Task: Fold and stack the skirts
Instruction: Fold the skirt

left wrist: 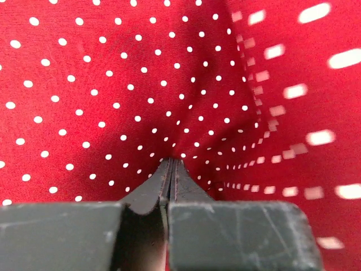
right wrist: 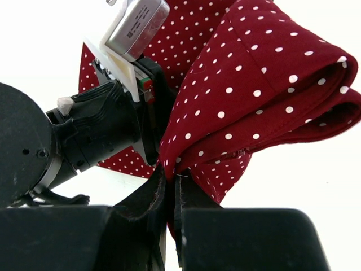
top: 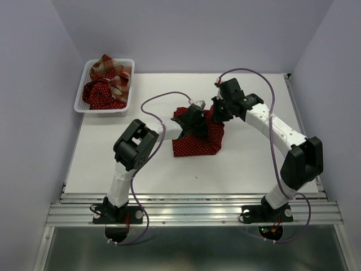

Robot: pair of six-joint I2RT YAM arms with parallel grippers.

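Observation:
A dark red polka-dot skirt (top: 197,142) lies mid-table, partly lifted at its far side. My left gripper (top: 194,116) is shut on its cloth; in the left wrist view the gripper (left wrist: 171,162) pinches the dotted fabric (left wrist: 113,84), which fills the frame. My right gripper (top: 219,112) is shut on the skirt's far right edge; in the right wrist view the gripper (right wrist: 171,172) holds a folded hem (right wrist: 254,90) lifted off the table. A second polka-dot skirt (top: 101,97) and the plaid skirt (top: 108,70) lie in the basket.
The white slotted basket (top: 82,93) stands at the table's far left corner. The left arm's wrist (right wrist: 84,130) is close beside my right gripper. Walls close in the table on three sides.

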